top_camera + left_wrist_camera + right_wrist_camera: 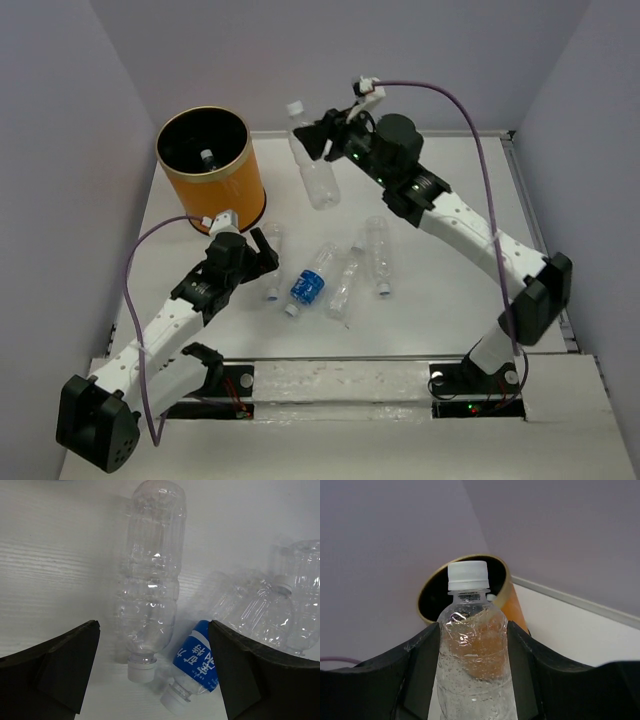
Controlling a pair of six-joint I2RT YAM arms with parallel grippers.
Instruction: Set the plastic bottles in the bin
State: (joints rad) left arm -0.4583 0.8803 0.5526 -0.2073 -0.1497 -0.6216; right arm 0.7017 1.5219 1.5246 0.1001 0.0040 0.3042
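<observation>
**A:** Lavender walls, white bench [440,300]. Where does the orange bin [220,200] stand?

**B:** At the far-left corner. 1 capped bottle [207,157] shows inside its black interior.

**A:** And the carried bottle [318,175]?

**B:** It is off the bench, near the far edge, just right of the bin. The right end effector [472,630] is clamped on its upper body, 1 finger each side, with the cap pointing up. From the right wrist, the bin's mouth sits directly behind that cap, but the long axis stands nearly upright. I judge the move needs travel toward the far-left corner and lowering into the bin before release.

**A:** Left side?

**B:** The left end effector [152,630] is spread wide and holds nothing. It hovers above a clear bottle [150,580] lying between its fingers, long axis along the approach, cap nearest the wrist. The fingers do not touch the bench.

**A:** Anything crowding it?

**B:** The blue-labelled bottle [197,662] lies just beside the right finger, its cap near the clear bottle's cap. 2 more clear bottles [377,250] lie mid-bench, farther toward the right edge.
</observation>
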